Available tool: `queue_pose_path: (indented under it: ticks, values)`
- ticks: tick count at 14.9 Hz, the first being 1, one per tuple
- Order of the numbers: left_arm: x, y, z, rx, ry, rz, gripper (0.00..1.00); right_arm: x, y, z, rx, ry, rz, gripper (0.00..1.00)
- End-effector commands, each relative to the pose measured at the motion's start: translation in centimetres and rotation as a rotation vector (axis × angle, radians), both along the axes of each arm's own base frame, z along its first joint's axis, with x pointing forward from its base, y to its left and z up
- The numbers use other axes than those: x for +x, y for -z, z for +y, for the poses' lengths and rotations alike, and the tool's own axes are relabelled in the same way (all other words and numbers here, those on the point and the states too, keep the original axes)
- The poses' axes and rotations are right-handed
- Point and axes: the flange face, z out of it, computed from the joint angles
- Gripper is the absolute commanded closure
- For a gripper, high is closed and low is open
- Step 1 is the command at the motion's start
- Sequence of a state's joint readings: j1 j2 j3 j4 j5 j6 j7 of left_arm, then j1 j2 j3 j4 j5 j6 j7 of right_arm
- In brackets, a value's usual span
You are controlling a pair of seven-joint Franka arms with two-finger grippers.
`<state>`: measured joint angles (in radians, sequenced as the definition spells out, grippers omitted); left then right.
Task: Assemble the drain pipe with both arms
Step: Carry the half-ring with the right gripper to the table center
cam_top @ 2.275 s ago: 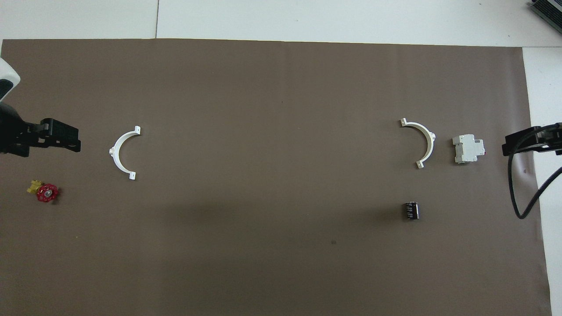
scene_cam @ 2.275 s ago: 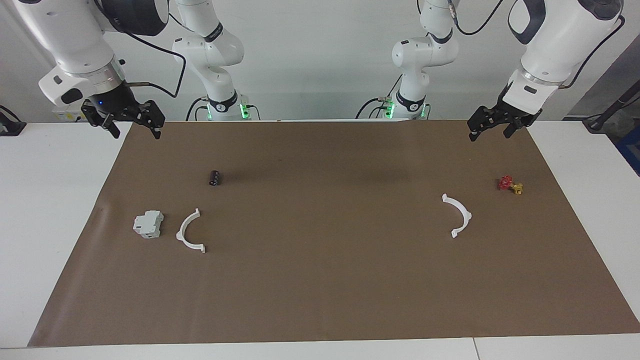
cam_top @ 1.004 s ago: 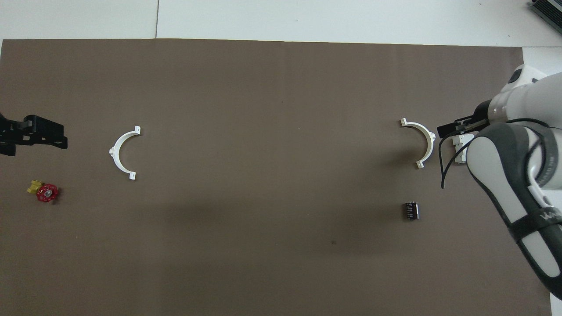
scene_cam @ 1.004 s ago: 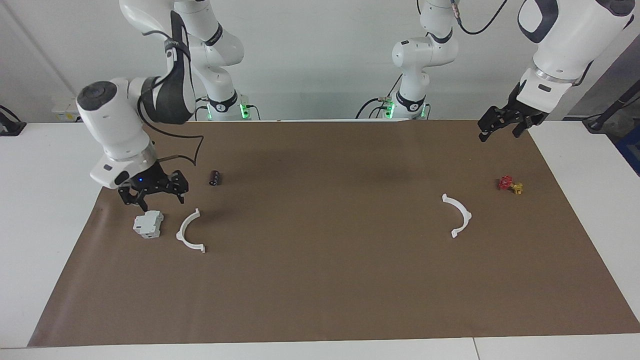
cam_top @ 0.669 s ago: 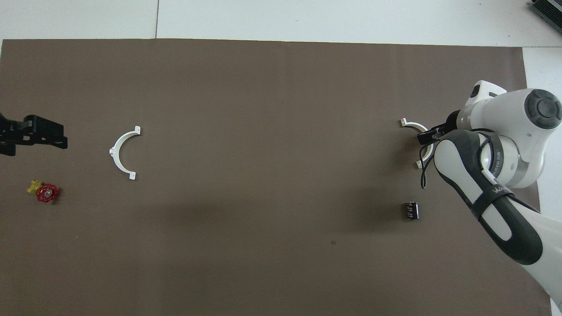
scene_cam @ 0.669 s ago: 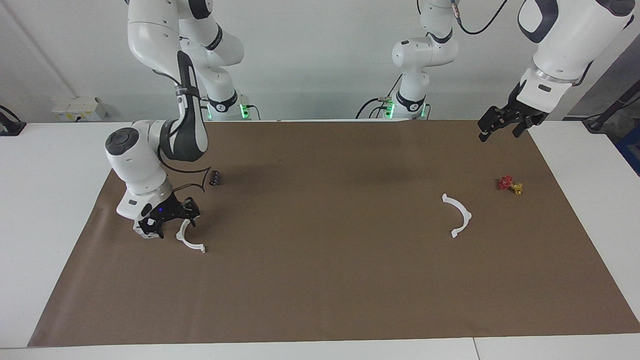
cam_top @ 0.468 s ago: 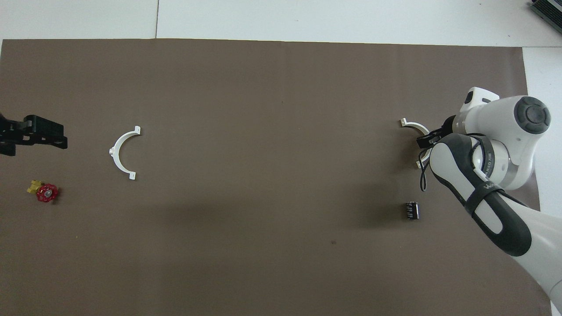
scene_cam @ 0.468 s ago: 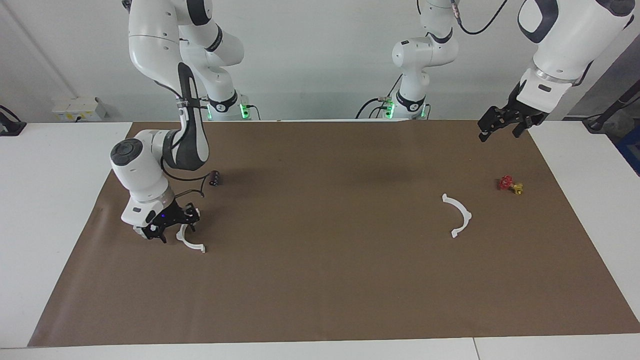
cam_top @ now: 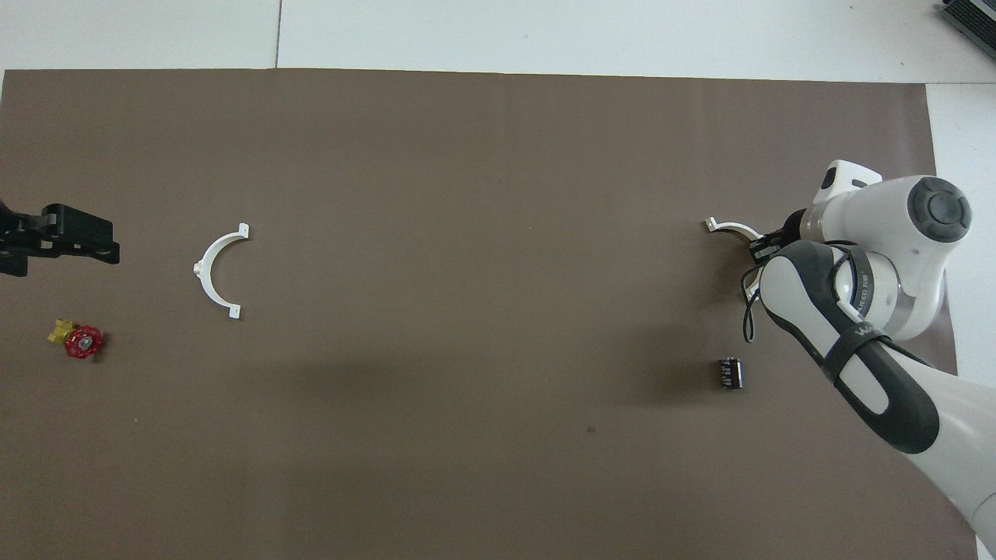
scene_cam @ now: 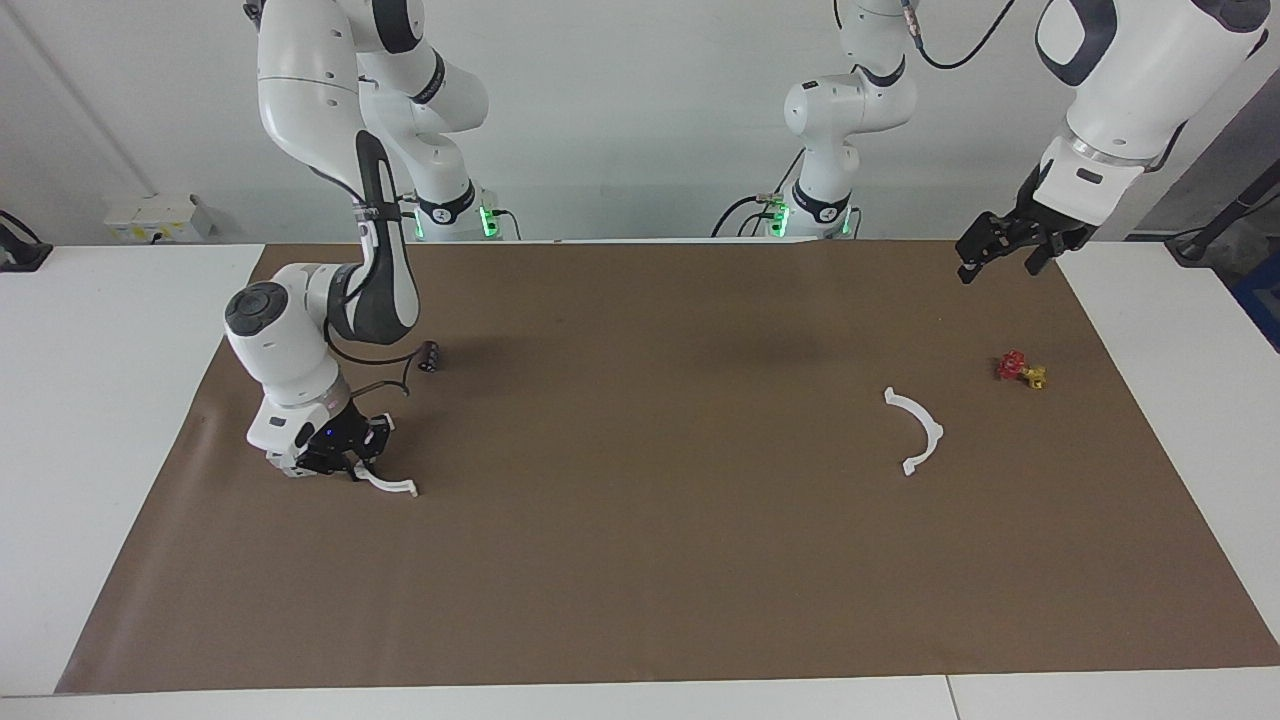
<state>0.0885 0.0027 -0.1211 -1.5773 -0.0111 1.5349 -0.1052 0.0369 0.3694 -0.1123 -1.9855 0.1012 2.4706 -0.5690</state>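
Observation:
The drain pipe lies as two separate white half-rings on the brown mat (scene_cam: 640, 580). One half-ring (scene_cam: 396, 485) (cam_top: 728, 227) is at the right arm's end; my right gripper (scene_cam: 350, 462) (cam_top: 761, 249) is down on it, fingers closed around its arc, and hides most of it. The other half-ring (scene_cam: 918, 431) (cam_top: 212, 268) lies free at the left arm's end. My left gripper (scene_cam: 1000, 257) (cam_top: 62, 237) is open and empty, raised over the mat's corner at the left arm's end, where the arm waits.
A small black cylinder (scene_cam: 429, 356) (cam_top: 729, 372) lies nearer to the robots than the gripped half-ring. A red and yellow valve piece (scene_cam: 1020, 370) (cam_top: 78, 341) lies near the free half-ring. The grey-white block is hidden by the right hand.
The right arm swung down from the mat's corner onto the half-ring beside the block and closed on it; the half-ring shifted slightly. The left gripper barely moved.

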Motion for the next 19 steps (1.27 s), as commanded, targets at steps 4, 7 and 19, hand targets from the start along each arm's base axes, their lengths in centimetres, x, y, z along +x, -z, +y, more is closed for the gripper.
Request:
queue_pose_path:
  ticks: [4, 7, 19]
  values:
    - [-0.7, -0.1, 0.2, -0.001, -0.004, -0.013, 0.0, 1.9, -4.3, 8.3, 0.05, 0.256, 0.077, 1.0]
    - [-0.7, -0.1, 0.2, -0.003, -0.004, -0.013, 0.0, 0.8, -4.5, 17.3, 0.051, 0.361, 0.079, 1.0]
    - [-0.7, -0.1, 0.2, -0.003, -0.004, -0.013, 0.0, -3.5, -2.1, 38.7, 0.096, 0.496, 0.024, 1.0]
